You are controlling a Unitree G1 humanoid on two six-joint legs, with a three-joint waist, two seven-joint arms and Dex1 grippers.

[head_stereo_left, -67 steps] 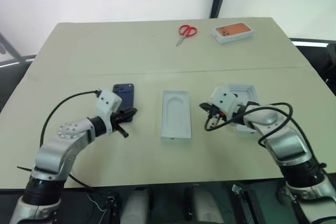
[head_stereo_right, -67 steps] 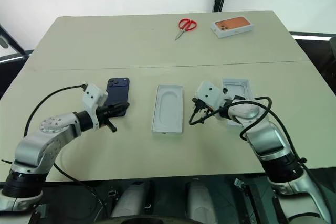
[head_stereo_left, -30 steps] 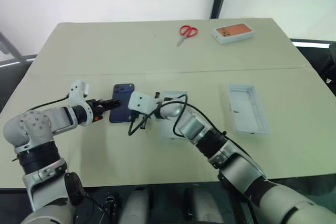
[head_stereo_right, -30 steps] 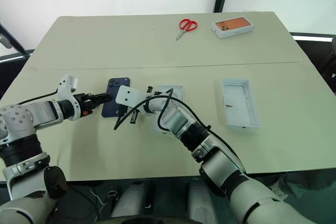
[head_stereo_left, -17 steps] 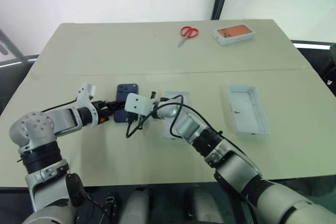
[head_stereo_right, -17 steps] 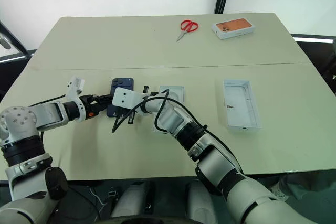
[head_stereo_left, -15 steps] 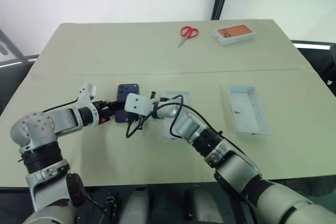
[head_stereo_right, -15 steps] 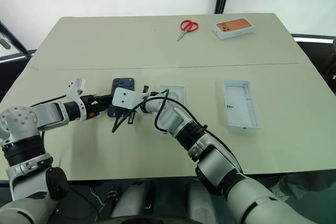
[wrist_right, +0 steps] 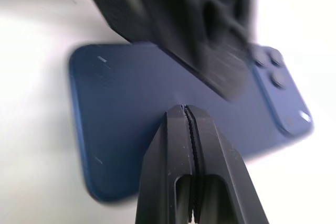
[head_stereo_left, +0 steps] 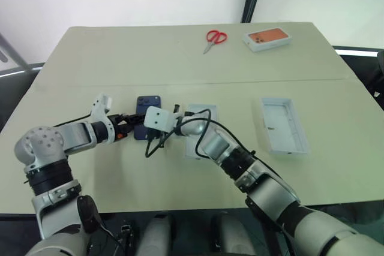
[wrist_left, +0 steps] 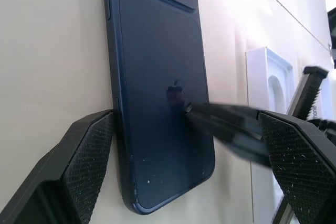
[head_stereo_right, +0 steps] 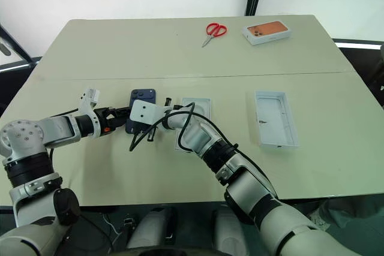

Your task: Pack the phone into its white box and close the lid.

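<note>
L gripper (wrist_left: 184,145): jaws wide, straddling the near end of the phone (wrist_left: 157,77). One ribbed pad (wrist_left: 89,156) sits right at the phone's long edge, contact or a hair off, can't tell; the other pad is off the opposite edge, apart. Nothing held.

R gripper (wrist_right: 186,116): fingers pressed together, tip down on the phone's back about mid-panel, seems to touch. Holds nothing. Arm reaches across from the right, over the insert (head_stereo_left: 201,112).

Phone: face down on the table (head_stereo_left: 120,52), left of centre, between the front edge and the mid seam. Slim, dark navy, matte back w/ rounded corners, wide bar-shaped camera bump at the far end, faint logo mid-back, few dust specks near the close end. Lies flat, long axis running front to back.

Insert: flat white, oval recess, just right of phone, mostly hidden by R arm and cable.

Box (head_stereo_left: 284,124): shallow white card tray, open, toward the right edge, well apart from phone. Inside looks white-grey w/ small dark mark.

Far edge: scissors (head_stereo_left: 213,37), red handles, metal blades; beside them, toward the far right corner, a white box w/ orange phone print (head_stereo_left: 267,36).

Table top pale beige, smooth, seam across the middle.
</note>
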